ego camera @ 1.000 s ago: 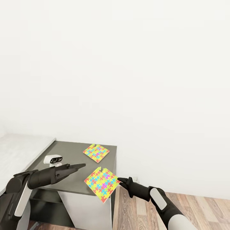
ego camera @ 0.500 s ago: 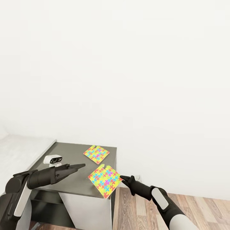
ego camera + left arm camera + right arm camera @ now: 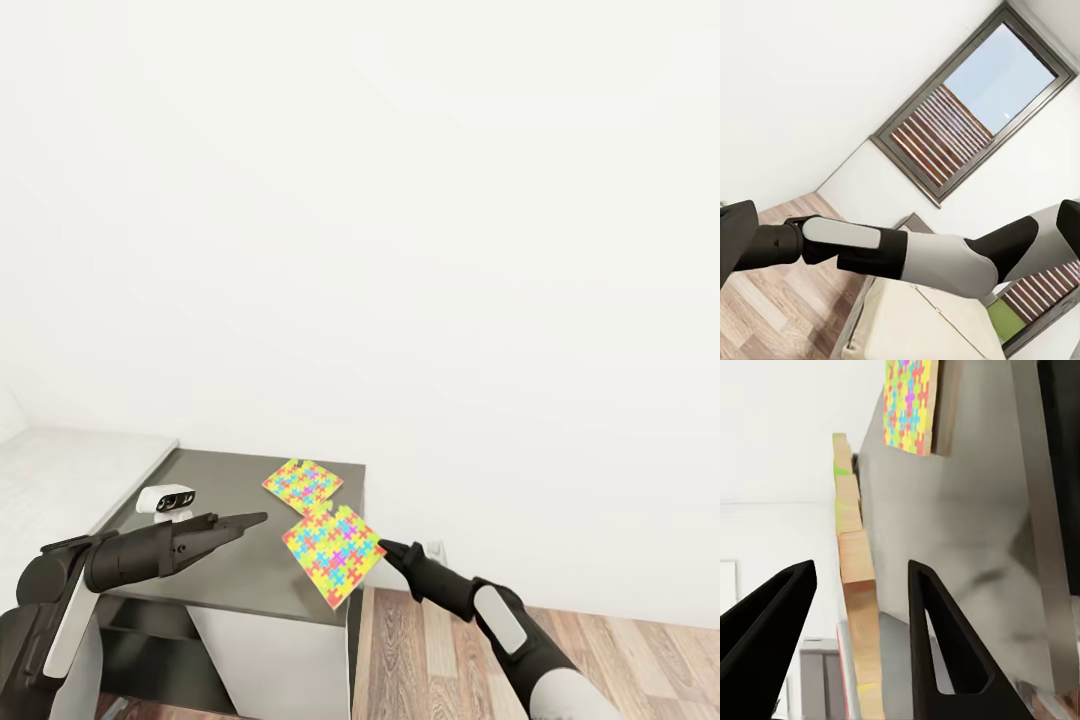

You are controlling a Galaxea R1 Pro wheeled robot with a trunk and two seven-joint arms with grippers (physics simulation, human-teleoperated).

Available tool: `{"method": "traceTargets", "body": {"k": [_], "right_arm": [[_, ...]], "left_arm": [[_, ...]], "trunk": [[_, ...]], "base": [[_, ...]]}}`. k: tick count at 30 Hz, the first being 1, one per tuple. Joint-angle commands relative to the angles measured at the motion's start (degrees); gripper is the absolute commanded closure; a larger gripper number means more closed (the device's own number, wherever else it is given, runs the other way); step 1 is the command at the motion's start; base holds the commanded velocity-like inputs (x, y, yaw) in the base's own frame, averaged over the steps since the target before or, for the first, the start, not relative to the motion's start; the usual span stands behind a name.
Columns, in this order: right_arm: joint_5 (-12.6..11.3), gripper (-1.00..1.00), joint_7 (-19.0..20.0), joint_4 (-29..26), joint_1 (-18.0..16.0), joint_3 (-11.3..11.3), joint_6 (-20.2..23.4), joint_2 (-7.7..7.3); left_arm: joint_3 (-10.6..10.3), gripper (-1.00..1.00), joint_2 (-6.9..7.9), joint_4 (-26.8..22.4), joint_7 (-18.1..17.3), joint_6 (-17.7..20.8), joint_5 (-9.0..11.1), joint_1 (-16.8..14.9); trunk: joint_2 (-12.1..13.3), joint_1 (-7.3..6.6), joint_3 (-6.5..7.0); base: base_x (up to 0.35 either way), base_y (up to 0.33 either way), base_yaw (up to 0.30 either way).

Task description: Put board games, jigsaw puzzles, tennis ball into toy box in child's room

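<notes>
Change: over the last second the near puzzle (image 3: 333,555) has been carried higher and shifted toward the far puzzle (image 3: 302,486); the right gripper (image 3: 392,551) has moved with it.
Key relation: in the right wrist view the near puzzle (image 3: 857,585) stands edge-on between the two spread fingers, thin side toward the jaws; the gripper already holds it.
Right jaws: apart, astride the puzzle's edge.
Left gripper (image 3: 250,520): hovers over the dark table top (image 3: 210,560), fingers look closed together; farther from the near puzzle than the right.
Far puzzle: flat on the table, near the back corner.
Room: white wall, wood floor (image 3: 420,650); a small white camera-like gadget (image 3: 166,499) sits on the table.
</notes>
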Motion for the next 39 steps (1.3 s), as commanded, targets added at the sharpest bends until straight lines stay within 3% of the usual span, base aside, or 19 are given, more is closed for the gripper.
{"method": "traceTargets", "body": {"k": [1,14,18,21,39], "right_arm": [[-0.15,1.0,-0.34,-0.08,-0.24,0.06,0.3,0.01],[-0.08,1.0,-1.67,-3.78,-1.07,0.25,1.03,-2.09],[-0.5,1.0,1.41,-5.62,-0.42,0.05,3.77,-5.75],[-0.56,1.0,3.35,-6.45,-0.23,-0.04,4.29,-6.83],[0.01,1.0,4.34,-7.12,0.14,0.1,1.29,-7.48]], "left_arm": [[0.0,-1.0,0.02,-0.01,-0.22,0.61,-0.05,-0.03],[0.07,-1.0,0.89,-0.01,-0.22,0.39,-0.16,-0.03],[0.08,-1.0,1.13,0.01,-0.22,0.41,-0.16,-0.03],[0.17,-1.0,1.25,0.05,-0.22,0.52,-0.16,0.02],[0.37,-1.0,2.47,0.16,-0.22,0.64,-0.25,0.05]], "trunk": [[0.37,-0.22,0.11],[5.58,-3.07,2.45],[7.18,-3.95,3.16],[8.39,-4.61,3.7],[15.61,-8.57,6.93]], "base": [[0.0,0.0,0.0],[0.0,0.0,0.0],[0.0,0.0,0.0],[0.0,0.0,0.0],[0.0,0.0,0.0]]}}
